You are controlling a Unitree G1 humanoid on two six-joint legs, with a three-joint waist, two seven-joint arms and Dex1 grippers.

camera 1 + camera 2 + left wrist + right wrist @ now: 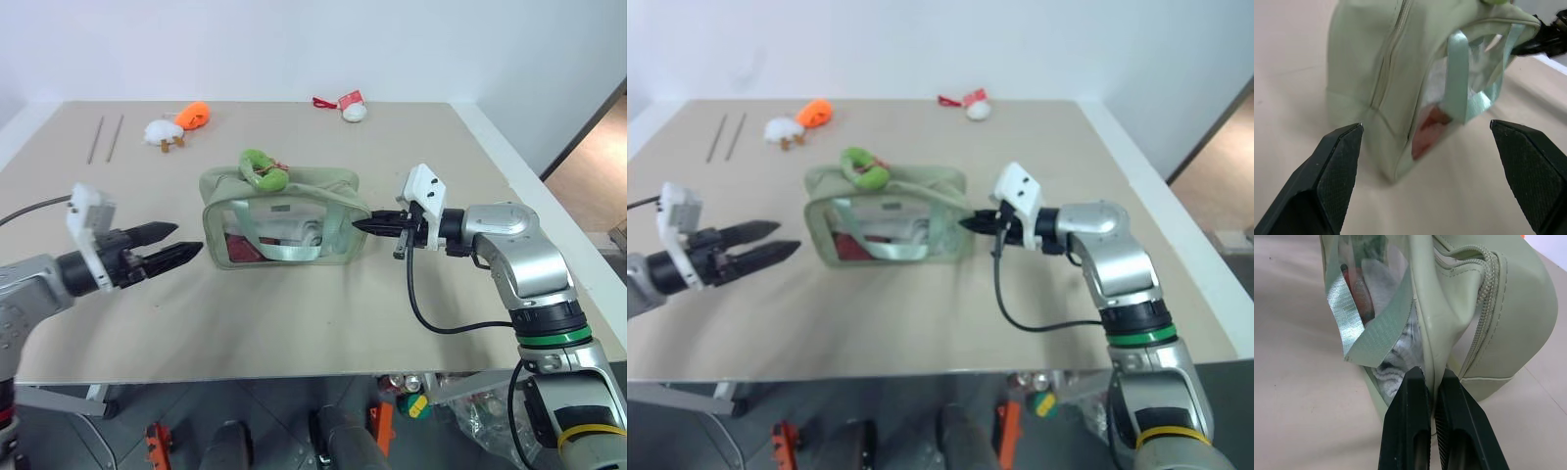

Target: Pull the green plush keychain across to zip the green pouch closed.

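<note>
Bright, even overhead light; soft shadows under the boxy sage-green fabric pouch (282, 217); left wrist view blurs it, with slight glare on its clear panel.

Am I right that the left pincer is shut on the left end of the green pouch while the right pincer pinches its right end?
Not quite. The left pincer is open and stands apart from the green pouch, holding nothing; the left wrist view shows its fingers spread wide, short of the pouch. The rest is right: the right pincer is shut on the pouch's right end.

The pale green pouch (282, 220) stands upright between the two pincers, its right end pinched by the right pincer (359, 225), the green plush keychain (262, 170) resting on top.
</note>
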